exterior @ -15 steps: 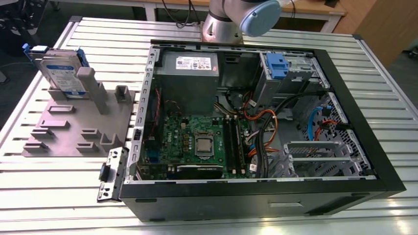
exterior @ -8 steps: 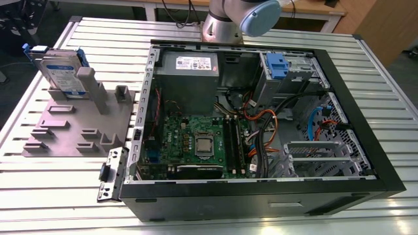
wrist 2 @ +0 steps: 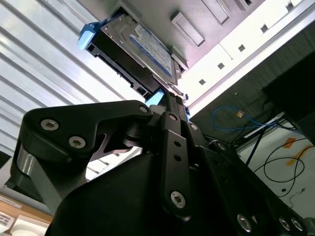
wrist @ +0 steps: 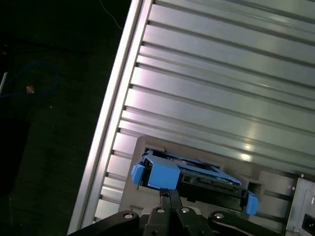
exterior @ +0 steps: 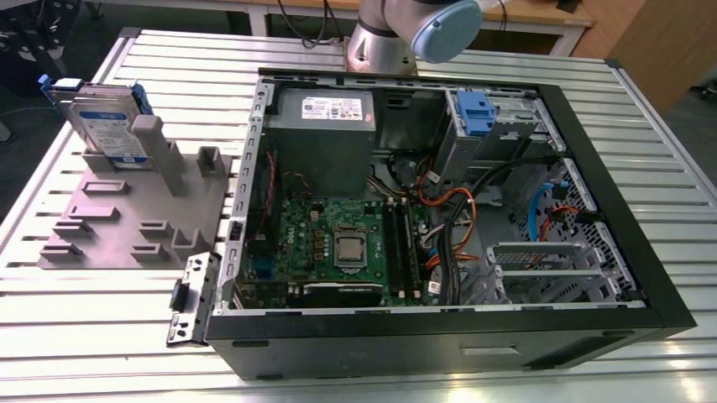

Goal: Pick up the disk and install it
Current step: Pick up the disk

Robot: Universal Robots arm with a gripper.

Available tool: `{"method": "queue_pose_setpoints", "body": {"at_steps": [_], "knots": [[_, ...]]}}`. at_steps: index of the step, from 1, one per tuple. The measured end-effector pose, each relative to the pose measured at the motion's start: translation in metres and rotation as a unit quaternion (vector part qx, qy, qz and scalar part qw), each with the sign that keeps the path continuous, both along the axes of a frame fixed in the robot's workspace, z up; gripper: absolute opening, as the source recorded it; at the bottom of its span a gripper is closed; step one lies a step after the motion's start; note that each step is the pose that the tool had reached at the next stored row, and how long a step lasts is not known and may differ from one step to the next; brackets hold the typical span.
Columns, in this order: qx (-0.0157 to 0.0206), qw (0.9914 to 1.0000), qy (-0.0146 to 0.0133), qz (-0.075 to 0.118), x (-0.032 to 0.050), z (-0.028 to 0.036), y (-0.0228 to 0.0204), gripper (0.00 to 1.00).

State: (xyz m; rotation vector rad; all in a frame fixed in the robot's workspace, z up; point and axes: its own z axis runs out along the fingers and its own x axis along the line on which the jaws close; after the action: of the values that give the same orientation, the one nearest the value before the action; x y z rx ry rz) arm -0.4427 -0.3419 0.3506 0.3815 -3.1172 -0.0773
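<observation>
**A:** Which step is in hand?

**B:** The pick-up, I'd judge, and it is not yet made. At the exterior view's left, the disk (exterior: 107, 126) stands on edge in a slot of the flat grey fixture plate (exterior: 123, 222). It is a flat, rectangular silver-grey metal hard drive with a white, blue-banded label and blue plastic rails. The plate lies on the slatted aluminium table (exterior: 101, 336).

**A:** And the gripper?

**B:** In both wrist views the black metal gripper (wrist: 167, 191) (wrist 2: 169, 98) points at the blue tab end of the disk (wrist: 197, 174) (wrist 2: 142, 46). Its jaws are pressed together with nothing between them. I cannot tell whether the tips touch the tab.

**A:** What does a grasp call for?

**B:** Probably parting the jaws, closing them on the disk, then lifting it straight out of its slot.

**A:** The count?

**B:** One disk, one fixture plate and one gripper. Further right is one open black steel computer case (exterior: 448, 327). It holds one grey metal power-supply box (exterior: 322, 130) and, further right again, one blue latch (exterior: 475, 113) of plastic on a grey metal cage.
</observation>
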Motion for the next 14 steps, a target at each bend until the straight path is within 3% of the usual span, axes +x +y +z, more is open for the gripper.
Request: {"method": "queue_pose_setpoints", "body": {"at_steps": [6, 14], "knots": [[0.0, 0.99989, 0.0, 0.015, 0.0, 0.0, 0.0, 0.11], [0.0, 0.99987, 0.0, 0.016, 0.0, 0.0, 0.0, 0.11]]}}
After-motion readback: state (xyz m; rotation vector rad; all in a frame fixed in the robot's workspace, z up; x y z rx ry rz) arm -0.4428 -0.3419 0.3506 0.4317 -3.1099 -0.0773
